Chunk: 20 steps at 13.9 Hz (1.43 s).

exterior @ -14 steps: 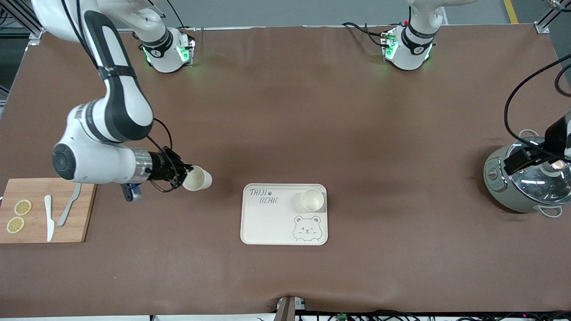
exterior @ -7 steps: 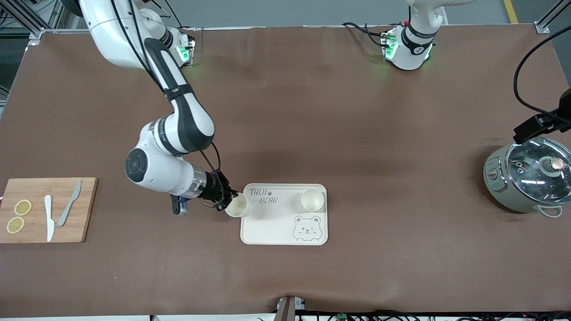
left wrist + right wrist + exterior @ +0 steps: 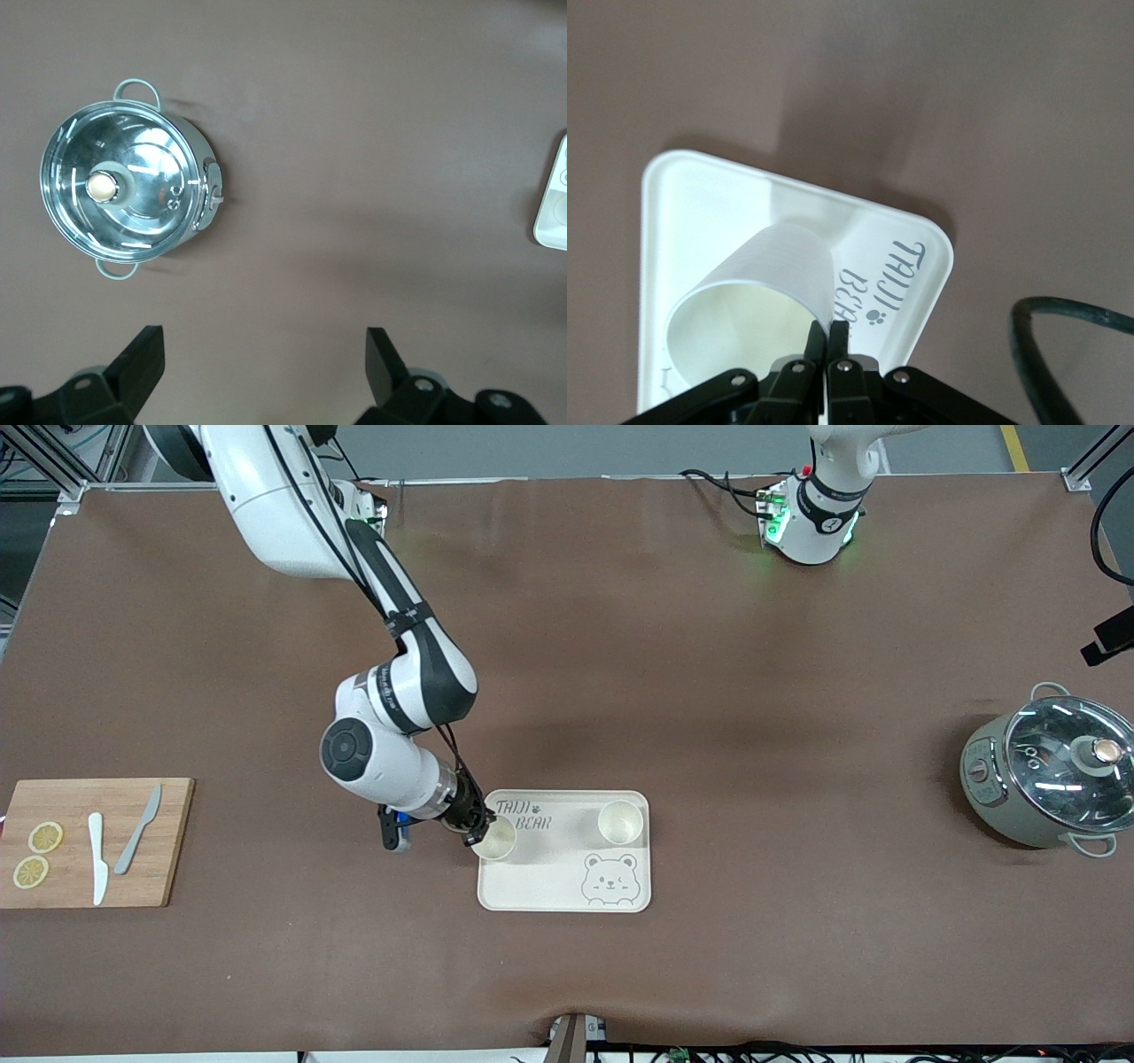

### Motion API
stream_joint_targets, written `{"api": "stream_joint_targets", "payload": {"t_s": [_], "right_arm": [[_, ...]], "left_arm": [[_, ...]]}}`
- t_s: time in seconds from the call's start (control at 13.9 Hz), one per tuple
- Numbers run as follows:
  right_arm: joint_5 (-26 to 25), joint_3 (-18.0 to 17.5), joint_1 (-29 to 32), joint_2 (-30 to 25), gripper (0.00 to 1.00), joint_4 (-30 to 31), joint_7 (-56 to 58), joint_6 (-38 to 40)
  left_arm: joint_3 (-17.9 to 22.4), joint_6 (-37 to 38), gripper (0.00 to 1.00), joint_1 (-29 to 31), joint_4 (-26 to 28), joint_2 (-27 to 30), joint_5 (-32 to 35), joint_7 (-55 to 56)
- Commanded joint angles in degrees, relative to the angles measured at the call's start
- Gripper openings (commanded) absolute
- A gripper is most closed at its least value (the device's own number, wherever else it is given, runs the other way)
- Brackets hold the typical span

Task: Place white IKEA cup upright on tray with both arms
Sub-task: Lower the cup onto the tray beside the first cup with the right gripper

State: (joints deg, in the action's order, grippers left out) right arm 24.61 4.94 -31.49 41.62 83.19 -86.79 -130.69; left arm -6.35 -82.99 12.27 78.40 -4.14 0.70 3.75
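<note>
Front view: the right hand (image 3: 478, 834) holds a white cup (image 3: 494, 839) by its rim over the tray (image 3: 540, 886), at the tray's 9 o'clock edge; a second cup (image 3: 619, 822) stands at 2 o'clock.

Left wrist view: the left hand (image 3: 261, 376), fingers apart, waits above the pot (image 3: 124, 215).

Right wrist view: fingers (image 3: 833, 350) pinch the tilted cup (image 3: 757, 297); released tilted, it could topple.

tray (image 3: 540, 886) at mid-table, nearer the front camera. one cup (image 3: 619, 821) upright on it toward the left arm's end; second cup (image 3: 494, 839) over its other end, pinched at the rim by right gripper (image 3: 476, 831). cutting board (image 3: 168, 841) at right arm's end, pot (image 3: 1045, 782) at left arm's end.
</note>
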Motion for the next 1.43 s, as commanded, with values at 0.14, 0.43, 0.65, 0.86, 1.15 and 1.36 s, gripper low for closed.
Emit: {"api": "stream_joint_targets", "payload": {"t_s": [0.14, 0.43, 0.65, 0.86, 1.15, 1.36], "right_arm": [[-0.79, 0.60, -1.99, 2.32, 0.00, -1.36, -2.77, 0.26], [-1.58, 0.60, -2.08, 2.59, 0.99, -1.18, -2.33, 1.57], [-0.88, 0.51, -1.55, 1.97, 1.00, -1.62, -2.77, 3.32], [-0.09, 0.51, -1.03, 1.01, 1.00, -3.11, -4.61, 7.63], [0.81, 1.21, -0.94, 0.39, 1.00, -7.41, -8.04, 10.37], [-3.60, 1.74, -0.24, -0.05, 1.00, -12.15, -7.96, 10.45]], "left_arm": [[-1.48, -0.93, 1.00, -2.14, 5.43, 3.60, -0.62, 0.74], [7.03, -5.68, 1.00, -13.91, 13.87, 8.78, -0.18, 3.37], [7.49, -5.95, 1.00, -15.60, 16.16, 10.72, -0.18, 4.08], [7.49, -6.22, 1.00, -16.66, 17.39, 11.52, 0.35, 4.16], [7.05, -6.30, 1.00, -16.40, 18.10, 12.05, 0.53, 4.16], [7.05, -6.30, 1.00, -16.31, 17.40, 11.79, 0.53, 4.16]]}}
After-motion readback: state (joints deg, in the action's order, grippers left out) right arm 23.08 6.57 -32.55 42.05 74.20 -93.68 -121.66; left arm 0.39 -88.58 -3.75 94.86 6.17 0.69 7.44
